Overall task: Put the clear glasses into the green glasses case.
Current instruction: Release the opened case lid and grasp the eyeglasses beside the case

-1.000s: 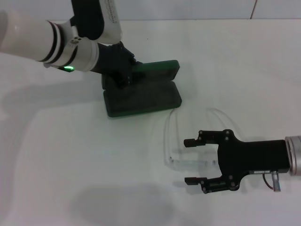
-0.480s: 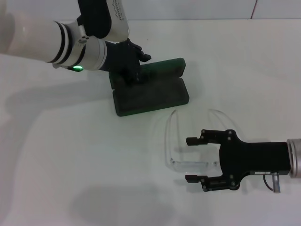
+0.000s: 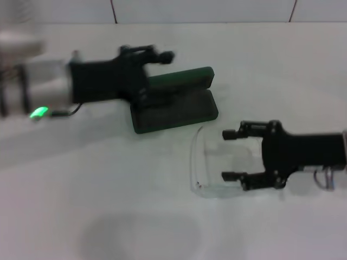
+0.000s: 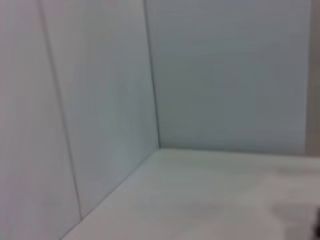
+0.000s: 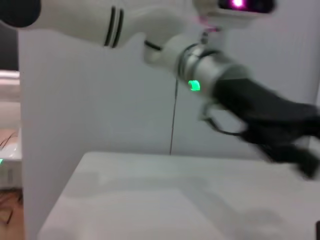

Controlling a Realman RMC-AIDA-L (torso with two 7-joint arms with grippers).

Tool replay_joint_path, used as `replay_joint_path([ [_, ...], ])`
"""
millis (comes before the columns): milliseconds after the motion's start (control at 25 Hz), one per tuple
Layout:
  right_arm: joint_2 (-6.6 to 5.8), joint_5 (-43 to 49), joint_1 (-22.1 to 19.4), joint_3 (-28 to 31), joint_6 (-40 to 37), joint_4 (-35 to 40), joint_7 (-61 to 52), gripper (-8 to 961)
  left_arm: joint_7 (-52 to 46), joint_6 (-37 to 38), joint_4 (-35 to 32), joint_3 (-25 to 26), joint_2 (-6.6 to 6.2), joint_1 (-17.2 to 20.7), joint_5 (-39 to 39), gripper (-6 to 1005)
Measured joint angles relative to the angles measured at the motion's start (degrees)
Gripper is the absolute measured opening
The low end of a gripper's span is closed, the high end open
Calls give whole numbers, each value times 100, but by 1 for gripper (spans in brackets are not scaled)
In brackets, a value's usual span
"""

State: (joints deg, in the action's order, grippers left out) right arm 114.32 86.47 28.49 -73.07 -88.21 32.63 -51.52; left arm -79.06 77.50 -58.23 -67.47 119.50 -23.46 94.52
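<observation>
Item one — the clear glasses [image 3: 209, 162]: I am seeing them lying on the white tabletop [image 3: 108, 206], arms unfolded and reaching toward the case, front bar toward me. I am judging them light, springy and slick; the thin arms are looking fragile, so I am planning a hold across the front bar beside the hinge, not on an arm.

Item two — the green glasses case [image 3: 176, 103]: it is lying open just beyond the glasses, near but apart, its lid raised at the far side and its dark interior exposed. I am expecting it to be stiff and liable to slide if nudged.

Item three, the right gripper [image 3: 232, 155]: I am holding it with its fingers spread wide, empty, well above the glasses' right end, no arm between its fingers.

Item four, the left gripper [image 3: 162, 56]: it is hanging over the case's far left edge, gripping nothing that I can see, fingers looking parted.
</observation>
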Motion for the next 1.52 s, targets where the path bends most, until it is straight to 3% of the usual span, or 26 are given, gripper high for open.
replay_joint_path([
  [80, -94, 441, -28, 8, 8, 886, -951, 746, 351, 146, 86, 91, 3, 510, -491, 716],
  [200, -156, 1578, 47, 12, -12, 2337, -2388, 746, 962, 426, 581, 342, -7, 993, -1214, 717],
  [280, -116, 2573, 220, -9, -200, 3275, -3409, 746, 1306, 669, 1034, 600, -8, 1083, -1489, 717],
  [400, 47, 3724, 687, -30, -729, 4009, -4405, 745, 1668, 998, 1644, 1071, -17, 1050, -1604, 717],
  [560, 121, 4382, 1336, -504, -1103, 4105, -5181, 745, 1786, 1068, 1977, 1298, -42, 923, -1588, 716],
  [600, 123, 4544, 1484, -936, -1083, 4066, -5413, 745, 1820, 1059, 2037, 1302, -44, 850, -1588, 716],
  [880, 162, 4738, 1692, -1869, -839, 3808, -5519, 715, 1853, 1049, 2129, 1308, -93, 740, -1588, 716],
  [1040, 170, 4744, 1701, -1993, -684, 3716, -5529, 656, 1835, 1043, 2133, 1311, -137, 742, -1588, 717],
  [1520, 188, 4642, 1831, -3032, 76, 3333, -5560, 639, 1837, 1046, 2140, 1316, -173, 719, -1589, 717],
])
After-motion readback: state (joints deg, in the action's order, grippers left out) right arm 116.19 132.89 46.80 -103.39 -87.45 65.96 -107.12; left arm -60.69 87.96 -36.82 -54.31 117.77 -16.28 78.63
